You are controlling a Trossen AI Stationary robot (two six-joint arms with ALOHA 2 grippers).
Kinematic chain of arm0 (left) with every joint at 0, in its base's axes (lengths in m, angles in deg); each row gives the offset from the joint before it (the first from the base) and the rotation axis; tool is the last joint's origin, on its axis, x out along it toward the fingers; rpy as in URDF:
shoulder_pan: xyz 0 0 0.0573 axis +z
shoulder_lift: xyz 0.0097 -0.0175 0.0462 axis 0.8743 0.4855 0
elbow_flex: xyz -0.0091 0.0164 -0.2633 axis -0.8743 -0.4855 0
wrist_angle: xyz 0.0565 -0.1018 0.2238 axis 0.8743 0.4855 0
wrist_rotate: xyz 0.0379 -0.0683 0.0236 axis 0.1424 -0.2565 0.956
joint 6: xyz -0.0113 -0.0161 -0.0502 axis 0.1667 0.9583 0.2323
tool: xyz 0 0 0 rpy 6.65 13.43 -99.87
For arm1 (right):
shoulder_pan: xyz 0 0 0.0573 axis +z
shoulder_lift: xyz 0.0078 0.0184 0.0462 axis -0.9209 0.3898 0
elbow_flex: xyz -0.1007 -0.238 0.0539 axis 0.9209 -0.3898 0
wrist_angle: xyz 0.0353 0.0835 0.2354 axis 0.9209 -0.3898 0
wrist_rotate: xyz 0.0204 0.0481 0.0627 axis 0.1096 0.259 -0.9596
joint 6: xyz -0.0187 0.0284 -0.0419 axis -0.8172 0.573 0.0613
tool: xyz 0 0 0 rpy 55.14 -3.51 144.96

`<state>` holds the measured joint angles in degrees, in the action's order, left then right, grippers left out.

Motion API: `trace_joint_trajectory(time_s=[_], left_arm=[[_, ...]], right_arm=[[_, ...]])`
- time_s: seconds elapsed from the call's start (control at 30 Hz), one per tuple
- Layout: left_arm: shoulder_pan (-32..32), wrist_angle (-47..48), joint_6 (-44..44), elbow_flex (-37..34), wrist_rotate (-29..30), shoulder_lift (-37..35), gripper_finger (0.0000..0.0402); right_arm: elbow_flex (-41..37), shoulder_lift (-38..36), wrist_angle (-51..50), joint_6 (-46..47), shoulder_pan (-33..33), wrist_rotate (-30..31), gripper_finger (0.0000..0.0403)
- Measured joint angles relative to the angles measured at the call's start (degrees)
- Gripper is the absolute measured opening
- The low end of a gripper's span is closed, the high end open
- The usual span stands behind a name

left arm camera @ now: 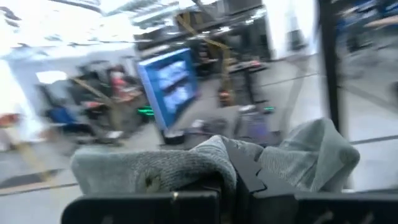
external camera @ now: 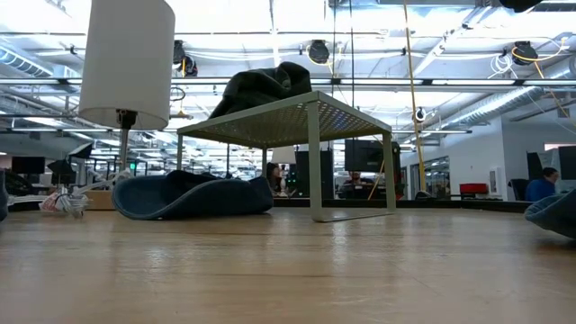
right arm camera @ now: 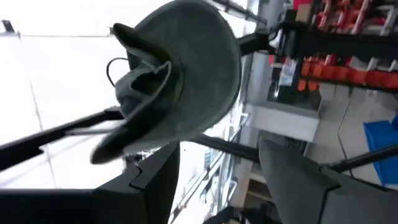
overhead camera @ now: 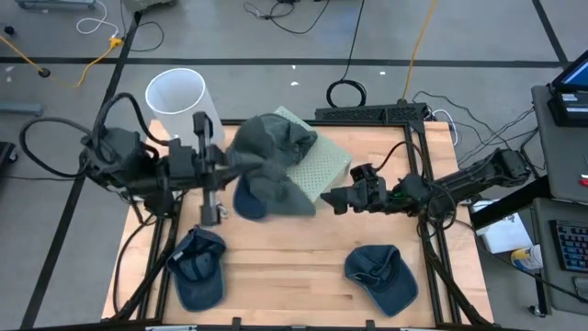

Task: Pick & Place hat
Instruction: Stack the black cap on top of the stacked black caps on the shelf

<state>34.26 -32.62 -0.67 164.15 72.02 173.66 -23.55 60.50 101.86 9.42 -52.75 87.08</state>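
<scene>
A grey-green hat [overhead camera: 271, 170] hangs high over the table's middle, with my left gripper [overhead camera: 225, 165] shut on it. From below, the right wrist view shows the hat [right arm camera: 186, 68] with its round brim spread. My right gripper [overhead camera: 333, 199] stands open to the hat's right and lower, tipped upward, with nothing between its fingers [right arm camera: 155, 186]. A perforated green shelf [overhead camera: 322, 165] stands under and behind the hat. In the low view a dark hat [external camera: 261, 90] shows on the shelf top [external camera: 297, 112]. A blue hat [external camera: 193, 193] lies on the table beside the shelf. My left gripper holds bunched grey cloth of the hat [left arm camera: 211, 158] pinched between its two fingers [left arm camera: 249, 180]; which part of the hat this is I cannot tell. The fingers come level from the table's left. The hat is lifted clear, and cloth bulges to either side of the fingers.
Two more blue hats lie near the table's front edge, one at the left [overhead camera: 197, 267] and one at the right [overhead camera: 381, 276]. A white lamp shade [overhead camera: 175, 92] stands at the far left. Cables run along the floor beyond the table.
</scene>
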Motion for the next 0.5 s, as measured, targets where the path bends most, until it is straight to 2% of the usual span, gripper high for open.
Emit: trace_joint_trajectory(time_s=[0.13,0.2,0.33,0.43,0.5], left_arm=[[2.0,-3.1,-1.6,0.0,1.7,0.1,0.0],[3.2,-3.6,-0.9,0.0,1.8,0.0,0.0],[5.4,-3.4,2.4,0.0,1.8,0.1,0.0],[6.7,-3.4,3.7,0.0,1.8,0.0,0.0],[7.2,-3.5,3.7,0.0,1.8,0.0,0.0]], right_arm=[[0.0,0.0,1.5,-1.0,-0.5,2.3,0.0213],[0.0,0.0,1.5,-5.1,-1.2,2.3,0.0212],[0.0,0.0,3.1,-20.9,-2.7,4.2,0.0212],[0.1,0.0,5.7,-35.8,-2.8,8.1,0.0209],[0.9,0.0,6.1,-46.4,-2.7,8.6,0.0208]])
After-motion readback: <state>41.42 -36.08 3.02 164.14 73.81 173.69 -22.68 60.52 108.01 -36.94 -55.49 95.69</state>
